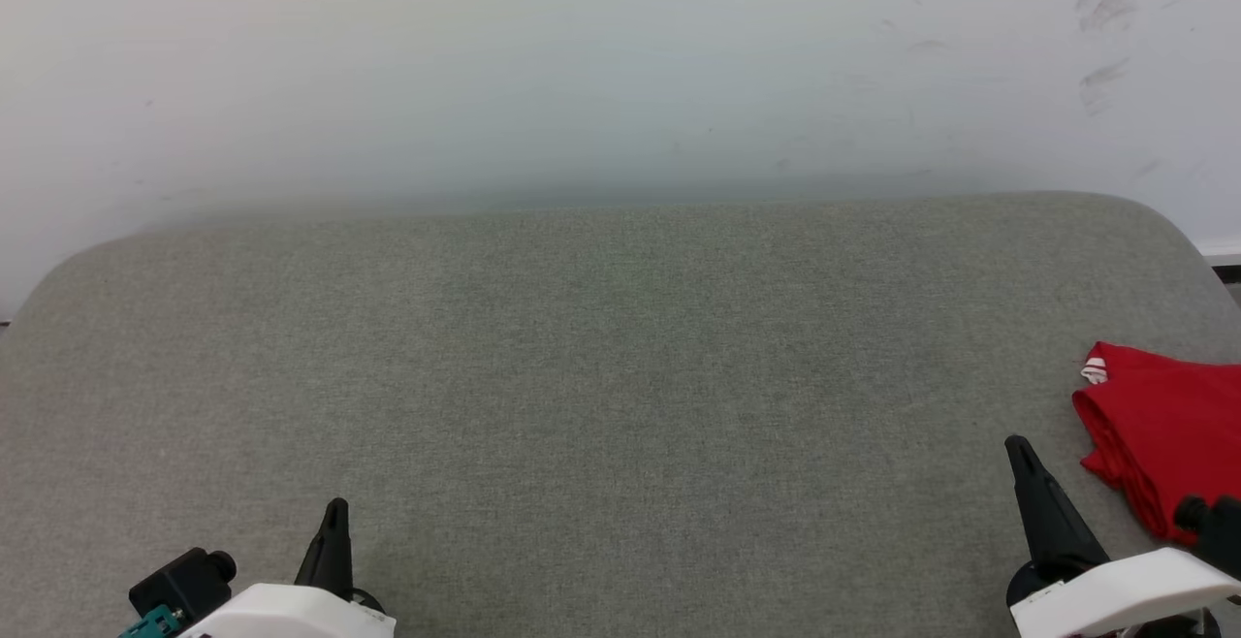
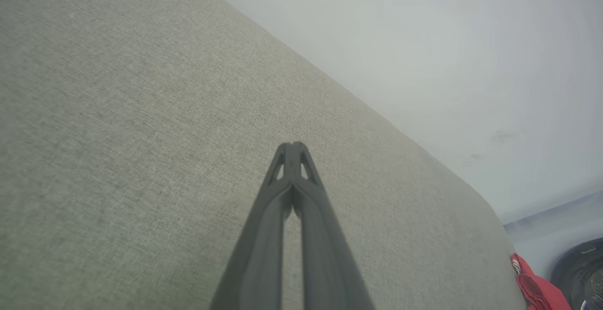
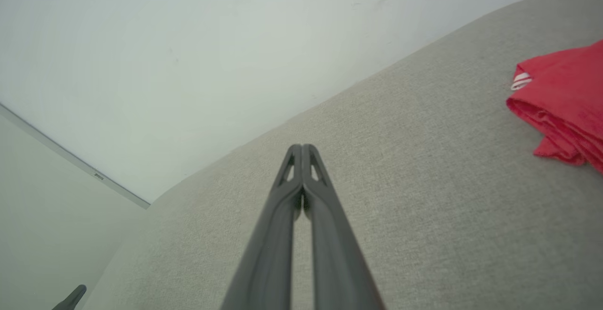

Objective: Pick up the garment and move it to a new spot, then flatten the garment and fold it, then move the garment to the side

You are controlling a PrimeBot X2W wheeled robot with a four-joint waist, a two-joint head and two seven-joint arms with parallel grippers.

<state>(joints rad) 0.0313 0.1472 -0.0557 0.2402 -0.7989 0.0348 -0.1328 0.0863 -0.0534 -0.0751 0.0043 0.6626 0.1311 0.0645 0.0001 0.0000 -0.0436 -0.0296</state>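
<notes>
In the head view, a grey fabric-covered worktop [image 1: 620, 376] is seen against a pale wall [image 1: 620, 56]. The garment [image 1: 1163, 425], red and bunched into folds, is found at the worktop's far right edge, cut off by the frame, with a bit of red-and-white striped trim [image 1: 1094, 371] showing at its upper left corner. The right gripper [image 1: 1016, 446] is seen just beside the garment, apart from it, and the left gripper [image 1: 336, 507] at the lower left, well away.

In the left wrist view, the left gripper [image 2: 293, 146] is shown with its fingers pressed together and nothing between them, above bare fabric. The garment [image 2: 534, 289] is glimpsed at the lower right corner.

In the right wrist view, the right gripper [image 3: 302, 147] is likewise seen pressed together and empty. The garment [image 3: 565, 88] lies to the upper right, untouched.
</notes>
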